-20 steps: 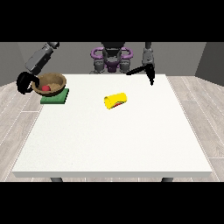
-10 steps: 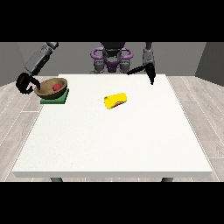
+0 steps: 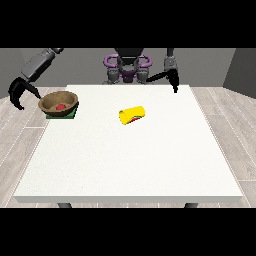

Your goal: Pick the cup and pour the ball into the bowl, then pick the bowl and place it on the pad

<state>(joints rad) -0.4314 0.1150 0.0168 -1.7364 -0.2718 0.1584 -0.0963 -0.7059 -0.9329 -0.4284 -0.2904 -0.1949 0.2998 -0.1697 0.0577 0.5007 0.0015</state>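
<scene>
At the far left you see the bowl point(image 3: 59, 102) with the red ball point(image 3: 61, 106) on the green pad point(image 3: 71, 114); the hand at the view's left point(image 3: 19, 91) hangs released beside it, apart. The yellow cup point(image 3: 132, 114) lies tipped mid-table. You cannot tell the fingers of the hand at the view's right point(image 3: 174, 81).

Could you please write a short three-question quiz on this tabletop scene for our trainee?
1. True or false: the brown wooden bowl sits on the green square pad.
2. How does the yellow plastic cup rest? A upright, B on its side, C upside down.
3. Fill in: the small red ball lies inside the ____.

Key: 1 true; 2 B; 3 bowl. The robot hand at the view's left is beside the bowl, apart from it.
</scene>
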